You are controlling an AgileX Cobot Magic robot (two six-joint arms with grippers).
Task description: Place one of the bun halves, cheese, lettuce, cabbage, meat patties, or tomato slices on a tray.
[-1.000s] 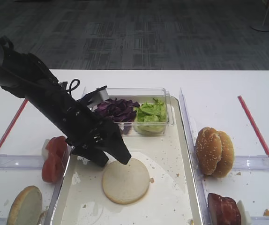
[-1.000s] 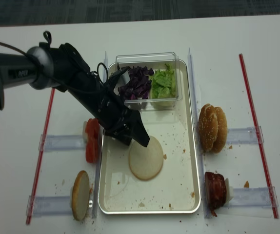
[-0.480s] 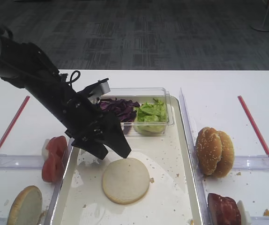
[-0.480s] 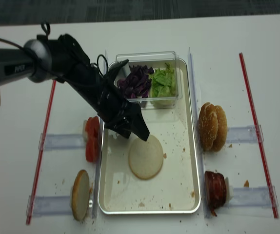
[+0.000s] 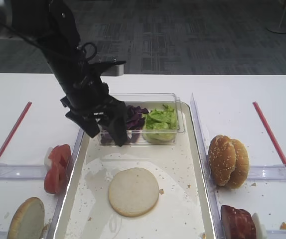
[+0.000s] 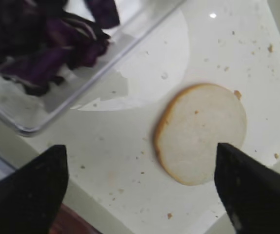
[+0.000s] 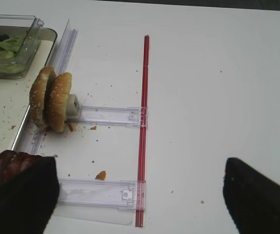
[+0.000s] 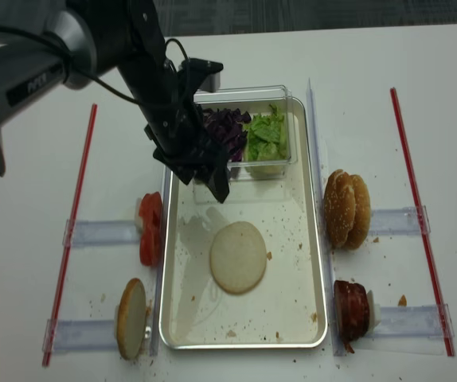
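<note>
We have the bun half point(image 5: 133, 191) lying flat on the tray point(image 5: 195, 164), left hand point(image 5: 105, 132) wide and empty above it, next ingredient due.

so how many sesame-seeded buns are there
2, standing on edge side by side: the left sesame bun nearer the tray, the right sesame bun against it. None hidden that I can see.

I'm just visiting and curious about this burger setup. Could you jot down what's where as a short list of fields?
Tray: silver tray in the middle of the white table
On the tray: one plain bun half, lying flat
Clear box: purple cabbage beside green lettuce
Left arm: left gripper open, empty, above the tray
Right arm: right gripper open, empty
Left of tray: tomato slices
Right of tray: seeded buns, meat patties
</note>
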